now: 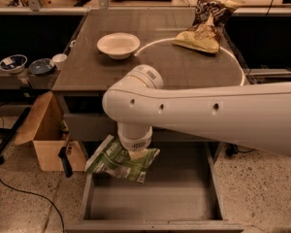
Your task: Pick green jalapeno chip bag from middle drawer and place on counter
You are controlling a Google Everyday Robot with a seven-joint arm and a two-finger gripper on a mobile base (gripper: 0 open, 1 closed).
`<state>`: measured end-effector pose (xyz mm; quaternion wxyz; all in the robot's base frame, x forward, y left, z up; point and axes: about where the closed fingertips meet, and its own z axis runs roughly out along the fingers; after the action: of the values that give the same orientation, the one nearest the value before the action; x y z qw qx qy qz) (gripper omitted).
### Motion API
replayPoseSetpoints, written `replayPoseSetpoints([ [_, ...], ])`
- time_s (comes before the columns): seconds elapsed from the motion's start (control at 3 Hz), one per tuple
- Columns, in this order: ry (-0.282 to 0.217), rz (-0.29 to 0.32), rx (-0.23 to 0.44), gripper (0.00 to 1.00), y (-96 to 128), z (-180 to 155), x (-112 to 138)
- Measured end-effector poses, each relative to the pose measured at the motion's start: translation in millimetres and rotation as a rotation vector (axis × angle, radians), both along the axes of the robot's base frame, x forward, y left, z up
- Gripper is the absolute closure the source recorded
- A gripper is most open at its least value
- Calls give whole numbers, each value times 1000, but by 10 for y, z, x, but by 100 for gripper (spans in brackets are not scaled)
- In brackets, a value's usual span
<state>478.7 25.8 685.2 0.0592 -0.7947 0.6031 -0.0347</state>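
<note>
Clamping the green jalapeno chip bag (115, 160) in its closed jaws, the gripper (137, 155) is holding it above the open middle drawer's (177, 198) rear corner nearest the cardboard box (44, 141), below the counter (184, 67).

The grey-brown worktop (184, 72), marked with a thin white circle line (242, 71), carries a white bowl (118, 44) at left and a brown-and-tan chip bag (206, 21) at far right; below its front edge the pincer (136, 154) clasps the green jalapeno chip bag (115, 161).
</note>
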Motion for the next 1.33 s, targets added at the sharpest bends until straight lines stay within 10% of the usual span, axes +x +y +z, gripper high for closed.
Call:
replayPoseSetpoints([
  [1.0, -85, 97, -91, 100, 23, 780, 293],
  [1.33, -86, 192, 32, 100, 75, 1073, 536],
])
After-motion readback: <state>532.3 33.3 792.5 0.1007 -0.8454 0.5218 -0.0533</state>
